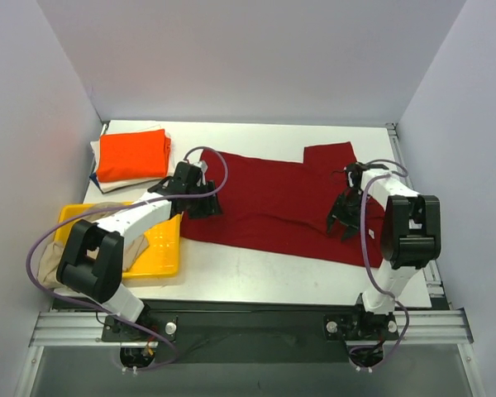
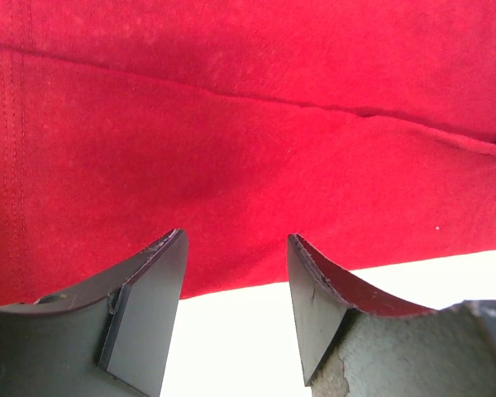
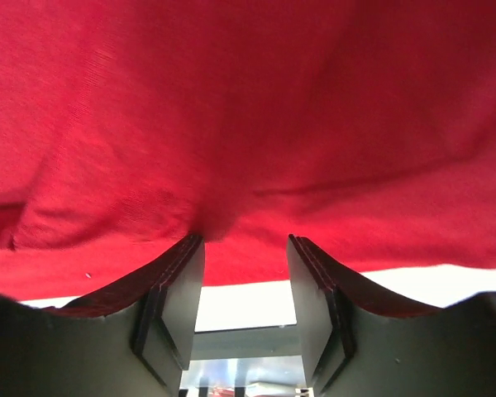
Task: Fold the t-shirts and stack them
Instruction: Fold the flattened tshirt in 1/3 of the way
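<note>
Where the two arms reach out over the white counter (image 1: 256, 277), a dark red t-shirt (image 1: 264, 203) lies spread flat across its middle, sleeves toward the far side and one long edge facing the arm bases. At the near left stands a yellow tray (image 1: 161, 256) with a beige cloth (image 1: 46, 271) in it, partly under the left arm. Beyond the tray, in the far left corner, a folded orange t-shirt (image 1: 132, 155) tops a small stack of paler folded layers (image 1: 109, 184) (a sliver of blue shows at the stack's left edge). The left pincer (image 1: 204, 209) sits at the red shirt's left end, close to its near edge. Its jaws stand well apart with only cloth and bare counter seen between them, gripping nothing. The right pincer (image 1: 341, 231) is down on the shirt's right part, also close to the near edge. Its jaws are parted rather less, nothing caught between them, and the fabric puckers just past one fingertip (image 3: 194, 244).
</note>
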`<state>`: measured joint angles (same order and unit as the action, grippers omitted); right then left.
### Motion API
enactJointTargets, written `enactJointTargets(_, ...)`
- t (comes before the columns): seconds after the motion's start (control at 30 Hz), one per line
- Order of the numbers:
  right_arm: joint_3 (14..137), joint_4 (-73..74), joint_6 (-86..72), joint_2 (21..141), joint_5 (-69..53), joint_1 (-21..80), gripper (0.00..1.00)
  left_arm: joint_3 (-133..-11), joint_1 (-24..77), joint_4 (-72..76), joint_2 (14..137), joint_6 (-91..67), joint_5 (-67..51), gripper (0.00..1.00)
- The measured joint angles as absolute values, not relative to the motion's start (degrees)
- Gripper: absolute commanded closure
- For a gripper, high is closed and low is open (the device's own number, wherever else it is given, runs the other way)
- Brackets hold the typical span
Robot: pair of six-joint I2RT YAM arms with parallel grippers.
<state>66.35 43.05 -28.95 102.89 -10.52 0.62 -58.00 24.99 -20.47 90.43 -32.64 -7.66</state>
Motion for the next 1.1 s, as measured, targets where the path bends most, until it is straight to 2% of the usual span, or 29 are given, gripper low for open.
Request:
enactJointTargets(0.2,68.01,40.82,-29.78,106.45,-10.96,3.16,0.61,-56.14,24.99,-20.43,90.43,-32.82,-7.60,0.38)
enactJointTargets(0.4,70.13,40.05,-30.09,107.48,-10.96,4.10,0.78,-54.17,24.99,-20.45,90.43,-32.82,-7.42,0.37)
enactJointTargets(0.53,71.07,39.94,-30.22,107.63,-11.00,4.23,0.93,-53.47,24.99,-20.47,90.43,-32.82,-7.29,0.37)
enactJointTargets(0.63,72.18,40.05,-30.28,107.81,-11.44,4.25,0.98,-53.12,24.99,-20.47,90.43,-32.82,-7.27,0.37)
enactJointTargets(1.1,87.90,42.41,-30.41,116.36,-13.37,5.89,0.99,-50.78,24.99,-20.62,90.43,-32.80,-7.25,0.37)
